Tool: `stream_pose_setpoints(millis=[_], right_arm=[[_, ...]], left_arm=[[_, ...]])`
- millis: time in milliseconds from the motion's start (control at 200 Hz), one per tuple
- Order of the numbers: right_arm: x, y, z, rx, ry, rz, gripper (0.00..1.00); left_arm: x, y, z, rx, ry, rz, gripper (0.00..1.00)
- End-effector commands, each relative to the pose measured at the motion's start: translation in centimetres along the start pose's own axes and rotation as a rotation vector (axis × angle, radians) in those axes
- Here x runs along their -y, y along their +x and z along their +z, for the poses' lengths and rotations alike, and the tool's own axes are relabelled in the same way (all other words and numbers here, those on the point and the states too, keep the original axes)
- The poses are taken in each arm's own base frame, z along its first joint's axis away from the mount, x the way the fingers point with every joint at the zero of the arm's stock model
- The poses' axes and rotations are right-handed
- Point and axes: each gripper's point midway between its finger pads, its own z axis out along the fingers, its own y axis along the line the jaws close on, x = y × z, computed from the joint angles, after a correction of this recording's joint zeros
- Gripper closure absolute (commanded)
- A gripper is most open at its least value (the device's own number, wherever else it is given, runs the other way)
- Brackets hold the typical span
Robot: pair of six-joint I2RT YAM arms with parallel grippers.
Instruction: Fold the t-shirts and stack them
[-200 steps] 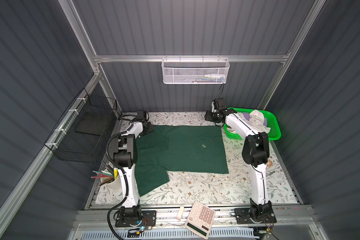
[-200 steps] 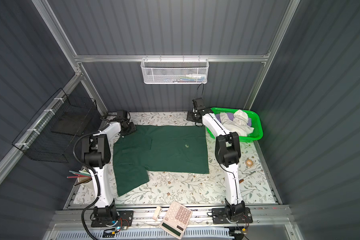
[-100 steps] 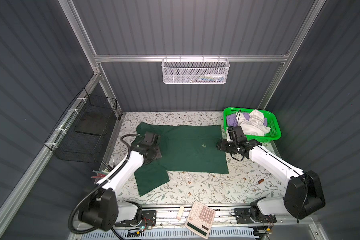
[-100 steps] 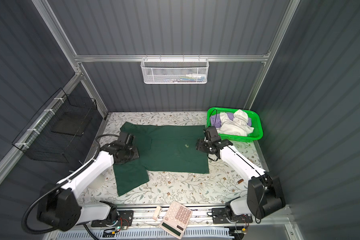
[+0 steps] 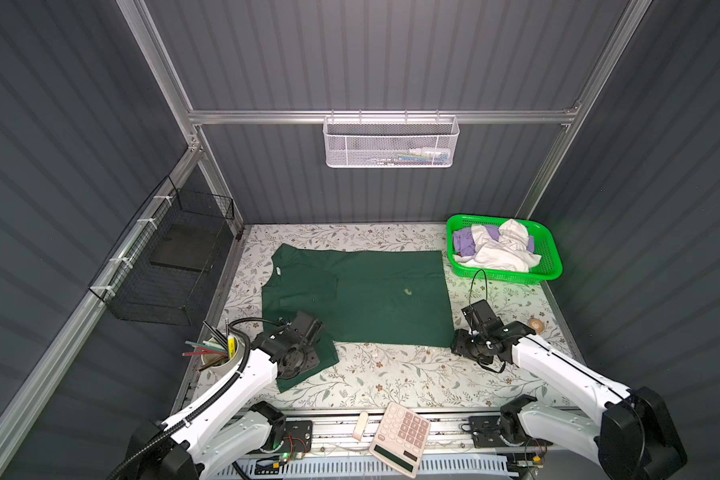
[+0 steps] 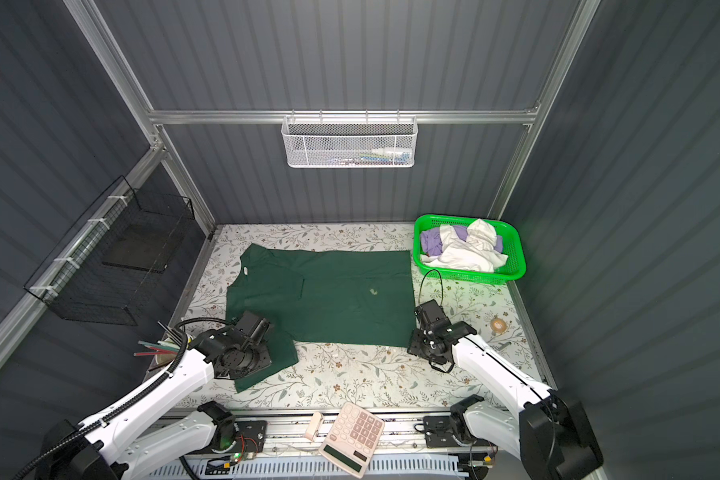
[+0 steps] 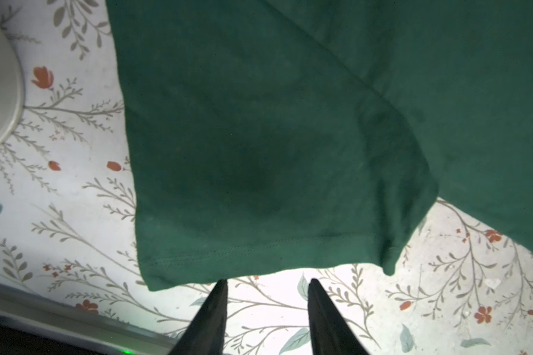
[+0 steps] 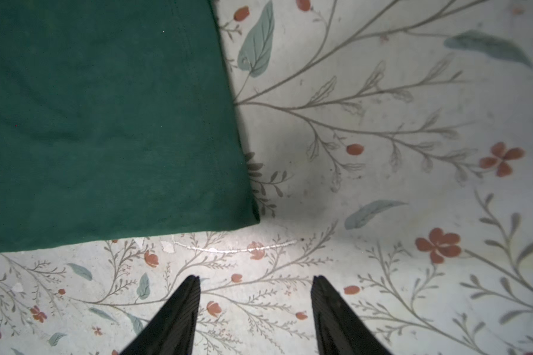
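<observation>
Front edge: calculator (image 5: 400, 438) lies on the rail, off the floral table (image 5: 391, 374). Left gripper (image 7: 267, 281): jaws parted, nothing between them; the fingertips (image 7: 220, 295) stand over bare table, right at the hem of the near sleeve (image 7: 259, 153) of the dark green t-shirt (image 5: 375, 299), cloth just ahead of the tips and not gripped. Whether the tips touch the table: cannot tell. In both top views this arm's wrist sits above that sleeve, beside the pen cup (image 5: 219, 357). Right gripper (image 8: 255, 277): jaws parted wider, empty, over bare table; the shirt's near right hem corner (image 8: 246, 215) lies just ahead of the tips and to one side, apart from both fingers. In both top views this gripper is just beside that corner. The shirt itself lies spread flat mid-table, neck with white label (image 5: 278, 271) to the left, hem to the right, far sleeve folded in over the body, small pale mark (image 5: 408, 291) on the lower body. Far right corner: green basket (image 5: 504, 278) holding a crumpled white t-shirt (image 5: 499, 253) and a lavender t-shirt (image 5: 464, 243), well apart from both grippers. Back wall: white mesh basket (image 5: 391, 141); left wall: black wire basket (image 5: 171, 257).
</observation>
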Motion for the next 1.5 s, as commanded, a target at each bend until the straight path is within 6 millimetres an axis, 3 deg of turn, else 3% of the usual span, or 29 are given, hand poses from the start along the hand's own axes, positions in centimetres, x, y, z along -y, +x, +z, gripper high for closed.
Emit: stream_pose_setpoints(millis=[0, 170, 395, 485, 600, 705, 841, 1001, 1166, 1346, 1496], right_arm=[[-0.7, -1.5, 0.9, 0.061, -0.008, 0.029, 0.43], [-1.0, -1.6, 2.8, 0.033, 0.009, 0.048, 0.54], [-1.0, -1.8, 3.2, 0.005, 0.041, 0.018, 0.69], [-0.9, -1.8, 3.2, 0.004, 0.049, 0.019, 0.78], [-0.7, -2.1, 3.3, 0.01, 0.051, 0.026, 1.0], [-0.7, -2.8, 3.0, 0.006, 0.05, 0.025, 1.0], [0.9, -4.3, 2.0, 0.036, 0.091, 0.029, 1.0], [2.0, -6.2, 1.5, 0.075, 0.122, 0.034, 1.0], [1.3, -7.1, 1.9, 0.068, 0.098, 0.034, 1.0], [2.1, -7.5, 2.5, 0.07, 0.118, 0.025, 1.0], [2.0, -7.5, 2.8, 0.061, 0.081, 0.025, 1.0]], left_arm=[[-1.0, -0.5, -0.4, 0.039, -0.047, -0.023, 0.56], [-1.1, -1.0, -0.9, 0.037, -0.081, 0.008, 0.55], [-1.2, -1.5, -1.8, 0.065, -0.074, -0.014, 0.54], [-1.9, -0.9, -1.7, 0.046, -0.106, -0.018, 0.54], [-2.3, -1.0, -1.8, 0.067, -0.106, -0.042, 0.54], [-2.1, -1.2, -1.8, 0.068, -0.101, -0.042, 0.53], [-1.8, -0.6, -1.0, 0.022, -0.112, -0.021, 0.52], [-2.5, 0.5, -0.2, -0.032, -0.165, -0.043, 0.52], [-3.5, 1.7, 0.6, -0.088, -0.246, -0.059, 0.52], [-2.8, 3.7, 3.7, -0.129, -0.159, -0.129, 0.53], [-5.4, 3.4, 2.9, -0.082, -0.295, -0.147, 0.55]])
